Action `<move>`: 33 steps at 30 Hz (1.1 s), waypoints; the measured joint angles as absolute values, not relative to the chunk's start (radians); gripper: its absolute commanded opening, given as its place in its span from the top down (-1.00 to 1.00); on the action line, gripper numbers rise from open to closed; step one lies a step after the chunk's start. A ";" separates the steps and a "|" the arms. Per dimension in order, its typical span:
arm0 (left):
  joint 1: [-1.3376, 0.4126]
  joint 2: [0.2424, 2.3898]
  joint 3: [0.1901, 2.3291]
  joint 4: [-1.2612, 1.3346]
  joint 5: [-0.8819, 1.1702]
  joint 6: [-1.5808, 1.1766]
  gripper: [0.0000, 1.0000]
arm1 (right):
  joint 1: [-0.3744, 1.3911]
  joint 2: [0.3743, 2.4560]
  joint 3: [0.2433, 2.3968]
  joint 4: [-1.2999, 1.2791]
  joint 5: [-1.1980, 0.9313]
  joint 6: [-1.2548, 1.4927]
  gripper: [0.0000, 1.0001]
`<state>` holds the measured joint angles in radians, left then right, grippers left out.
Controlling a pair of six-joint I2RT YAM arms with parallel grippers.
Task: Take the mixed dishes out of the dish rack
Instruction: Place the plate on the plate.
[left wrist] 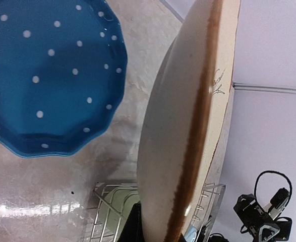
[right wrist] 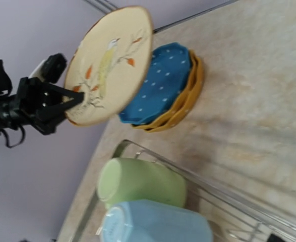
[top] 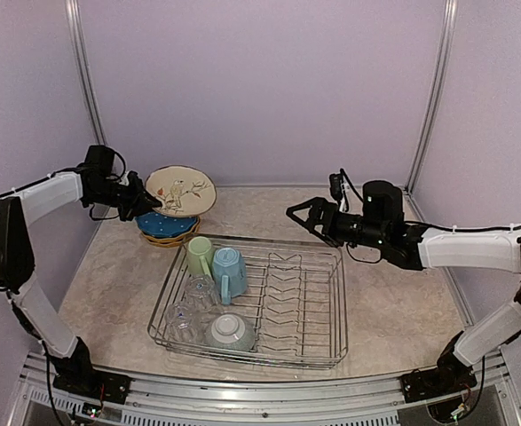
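Note:
My left gripper (top: pixel 146 204) is shut on the near rim of the cream plate (top: pixel 181 191), which has a bird painted on it. It holds the plate tilted just above the blue dotted plate (top: pixel 165 223), and that one lies on the yellow dotted plates (top: pixel 168 239). The left wrist view shows the cream plate (left wrist: pixel 188 126) edge-on beside the blue dotted plate (left wrist: pixel 47 75). My right gripper (top: pixel 303 220) hangs open and holds nothing, above the back right of the dish rack (top: pixel 335 302). In the rack are a pale green mug (top: pixel 198 256), a light blue mug (top: pixel 229 271), two clear glasses (top: pixel 198 289) and a bowl (top: pixel 231 331).
The rack's right half holds only bare wire prongs (top: pixel 287 293). The plate stack sits on the marble tabletop (top: pixel 393 302) behind the rack's back left corner. Purple walls close in the back and both sides. The right wrist view shows the green mug (right wrist: pixel 142 184) against the rack's rim (right wrist: pixel 213 186).

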<state>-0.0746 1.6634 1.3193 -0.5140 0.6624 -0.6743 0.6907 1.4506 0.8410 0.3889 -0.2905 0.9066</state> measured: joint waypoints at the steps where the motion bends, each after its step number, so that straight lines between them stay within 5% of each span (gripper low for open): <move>1: -0.050 1.666 1.320 -0.522 0.651 -0.682 1.00 | 0.691 1.445 0.842 0.373 -0.282 0.898 -1.00; 15: 0.073 1.809 1.413 -0.659 0.569 -0.698 1.00 | 0.691 1.454 1.025 0.001 -0.135 0.738 -0.99; 27: 0.073 1.926 1.484 -0.686 0.554 -0.671 1.00 | 0.776 1.492 1.168 -0.350 0.207 0.645 -0.99; 33: 0.073 1.938 1.500 -0.688 0.555 -0.652 0.41 | 0.799 1.516 1.187 -0.400 0.250 0.619 -1.00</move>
